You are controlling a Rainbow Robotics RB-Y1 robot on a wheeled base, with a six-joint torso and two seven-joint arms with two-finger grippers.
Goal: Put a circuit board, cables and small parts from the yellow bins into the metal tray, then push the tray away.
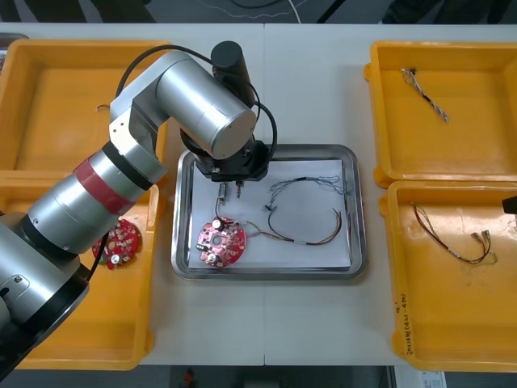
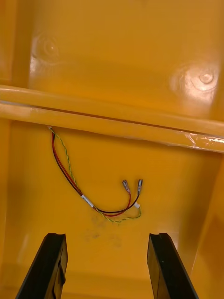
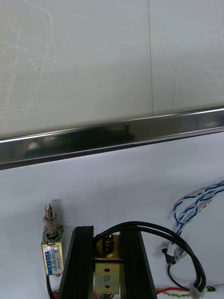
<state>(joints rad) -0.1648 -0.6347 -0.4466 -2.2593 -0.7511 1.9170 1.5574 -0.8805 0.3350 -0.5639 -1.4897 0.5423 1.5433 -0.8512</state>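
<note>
Left wrist view — left gripper (image 3: pixel 106 229), small metal part (image 3: pixel 107 268) (lengthwise between fingers (image 3: pixel 79 261))

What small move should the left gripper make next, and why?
Probably open the left gripper and release its small metal part: it is held between the fingers over the metal tray, above its white inside, beside a second metal part lying there. The right gripper hovers open over a yellow bin.
</note>
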